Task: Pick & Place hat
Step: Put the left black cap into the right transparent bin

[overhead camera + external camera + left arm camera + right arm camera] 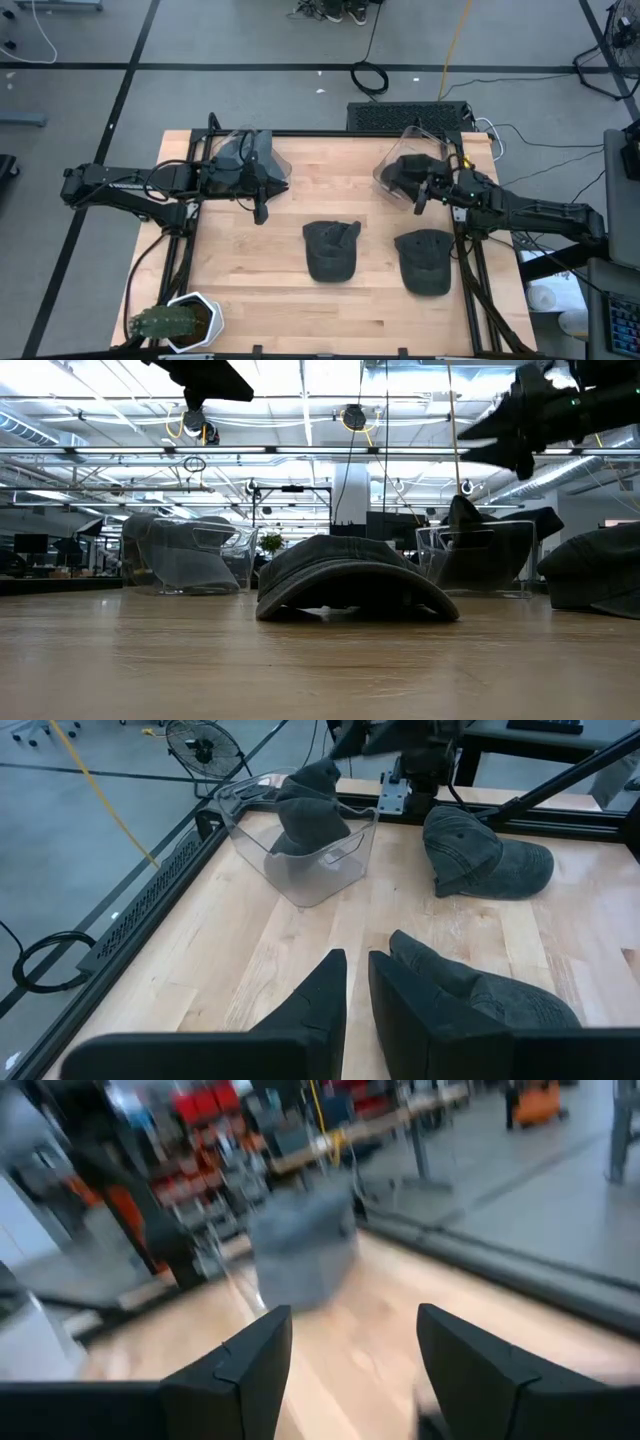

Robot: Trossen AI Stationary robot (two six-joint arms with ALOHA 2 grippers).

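Observation:
Two dark grey hats lie crown up on the wooden table: one in the middle (pixel 332 250) (pixel 350 575) (pixel 490 995), one toward the right edge (pixel 424 262) (pixel 490 855). A clear bin at the far left (pixel 250 160) holds another dark hat, and so does a clear bin at the far right (pixel 405 172) (pixel 310 850). My left gripper (pixel 261 212) (pixel 357 990) hangs slightly open above the table, beside the left bin, with nothing between its fingers. My right gripper (pixel 418 205) (pixel 355 1360) is open and raised next to the right bin, holding nothing.
A white pot with a green cactus-like plant (pixel 180 322) stands at the near left corner. Black frame rails (pixel 470 290) run along the table's left and right sides. Bare wood lies between the two bins and in front of the hats.

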